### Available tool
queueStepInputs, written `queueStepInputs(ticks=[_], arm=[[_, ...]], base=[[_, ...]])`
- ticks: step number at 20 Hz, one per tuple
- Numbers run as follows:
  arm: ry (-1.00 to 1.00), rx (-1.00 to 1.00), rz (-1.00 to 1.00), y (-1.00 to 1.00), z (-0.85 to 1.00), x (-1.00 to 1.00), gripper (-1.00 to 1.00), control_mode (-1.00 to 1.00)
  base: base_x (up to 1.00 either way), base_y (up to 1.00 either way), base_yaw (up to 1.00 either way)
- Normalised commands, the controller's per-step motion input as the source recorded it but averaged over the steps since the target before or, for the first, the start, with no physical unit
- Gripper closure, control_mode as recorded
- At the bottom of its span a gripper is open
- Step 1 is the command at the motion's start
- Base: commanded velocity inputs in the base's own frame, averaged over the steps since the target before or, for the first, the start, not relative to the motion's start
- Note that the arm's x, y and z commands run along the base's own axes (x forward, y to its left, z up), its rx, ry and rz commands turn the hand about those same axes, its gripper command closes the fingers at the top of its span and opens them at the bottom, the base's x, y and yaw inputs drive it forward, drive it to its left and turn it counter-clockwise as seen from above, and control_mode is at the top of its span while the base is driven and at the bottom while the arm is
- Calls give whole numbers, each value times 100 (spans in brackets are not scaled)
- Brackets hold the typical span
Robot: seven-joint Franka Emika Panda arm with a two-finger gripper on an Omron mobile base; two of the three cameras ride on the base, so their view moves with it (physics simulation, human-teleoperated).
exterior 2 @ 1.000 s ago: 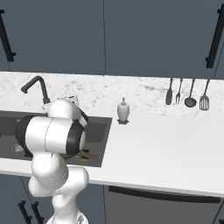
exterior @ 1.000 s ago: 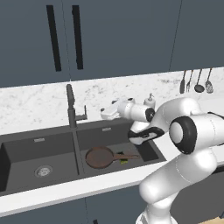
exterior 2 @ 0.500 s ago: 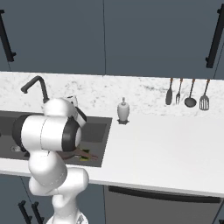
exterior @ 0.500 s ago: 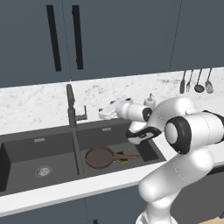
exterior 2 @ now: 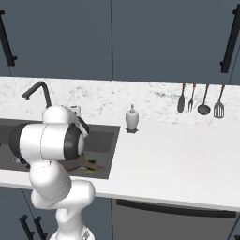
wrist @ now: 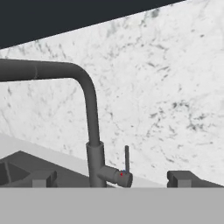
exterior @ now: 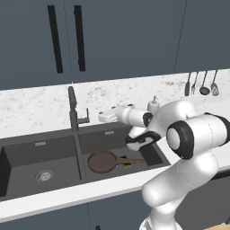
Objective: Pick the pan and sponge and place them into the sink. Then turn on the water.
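You will find the pan and the sponge already lying in the right basin of the sink, so only turning on the water remains. The gripper, jaws apart and empty, hovers just right of the faucet. The hand view shows the upright side lever; no stream is visible.

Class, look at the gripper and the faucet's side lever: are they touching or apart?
Apart. In the left base view a strip of marble wall shows between the gripper and the lever; in the hand view the lever stands clear between the tips.
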Motion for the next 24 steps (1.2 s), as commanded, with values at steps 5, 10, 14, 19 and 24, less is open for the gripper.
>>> queueStepInputs(ticks=[5, 10, 14, 19, 24], arm=[[-8, 14, 2, 0, -61, 0, -100, -100], [-14, 11, 3, 0, -55, 0, -100, -100], [-20, 9, 2, 0, -59, 4, -100, -100], [-23, 5, 0, 0, -46, 19, -100, -100], [-19, 6, 0, 0, -43, 9, -100, -100]], base=[[0, 0, 0], [0, 0, 0], [0, 0, 0], [0, 0, 0], [0, 0, 0]])
